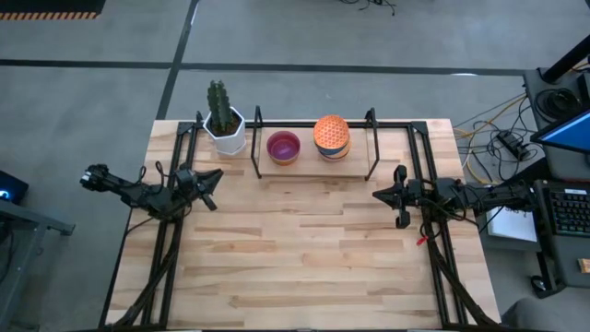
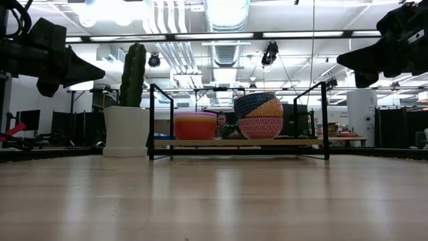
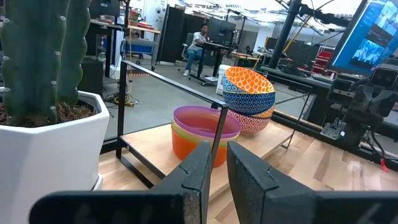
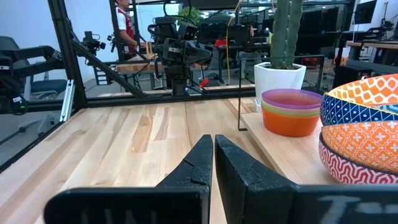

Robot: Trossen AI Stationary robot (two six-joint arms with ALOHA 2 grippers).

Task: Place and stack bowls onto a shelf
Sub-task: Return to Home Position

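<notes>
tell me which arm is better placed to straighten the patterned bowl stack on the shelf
Right, probably. The patterned stack sits at the right end of the shelf, nearer the right gripper. The left gripper is by the cactus pot, with the plain stack between. Both jaws are shut and empty.

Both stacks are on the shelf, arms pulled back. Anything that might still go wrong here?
1. The patterned bowl stack sits visibly tilted, top bowl askew; a nudge may topple it.
2. The plain stack stands close to the cactus pot and the shelf rods, so any regrasp by the left pincer risks a bump.
</notes>
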